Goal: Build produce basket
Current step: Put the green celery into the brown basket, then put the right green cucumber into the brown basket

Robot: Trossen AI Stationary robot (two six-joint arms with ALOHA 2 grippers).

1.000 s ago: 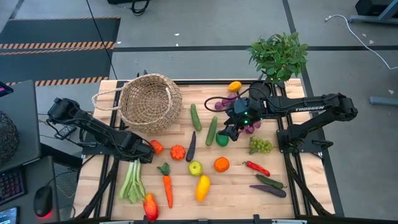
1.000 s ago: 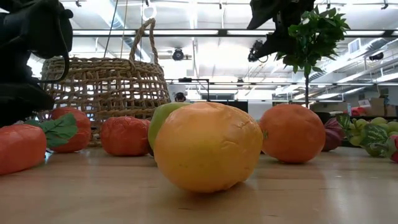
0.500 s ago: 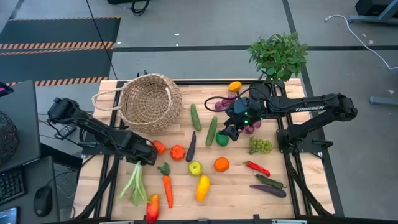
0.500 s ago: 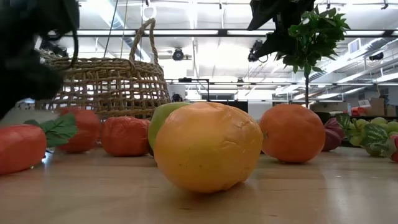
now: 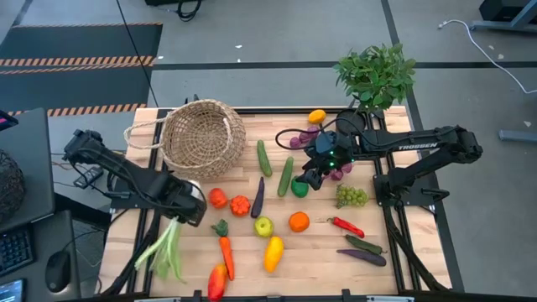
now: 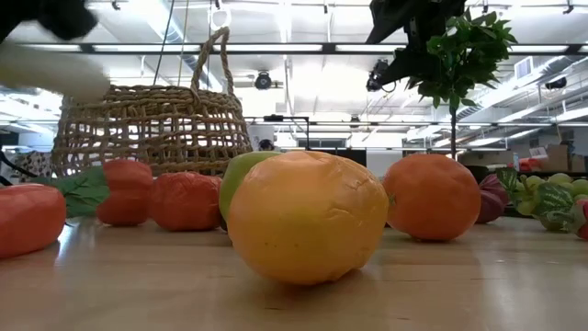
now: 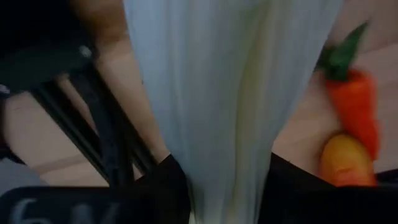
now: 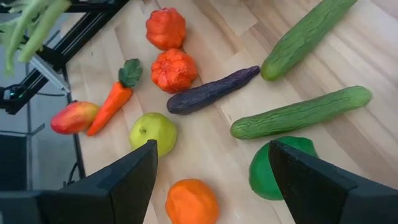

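Pale-stalked and green-leaved, the leek [image 5: 168, 243] is hanging from the left gripper [image 5: 190, 204], whose jaws are clenching its white end above the desk [image 5: 319, 252]. Its long axis is trailing away from the basket [image 5: 201, 137], which is lying just beyond the jaws. The right gripper [image 5: 312, 179], jaws released, is hovering over the cucumbers, well apart.

From above we look down on the whole table [image 5: 319, 243] and both arms. Our low camera sits at tabletop height, close behind a lemon [image 6: 308, 216], facing the basket [image 6: 156, 129] and the room. The left wrist view presses against a leek [image 7: 230, 93]; the right wrist view looks down on produce. All views share the carrot [image 5: 225, 252].
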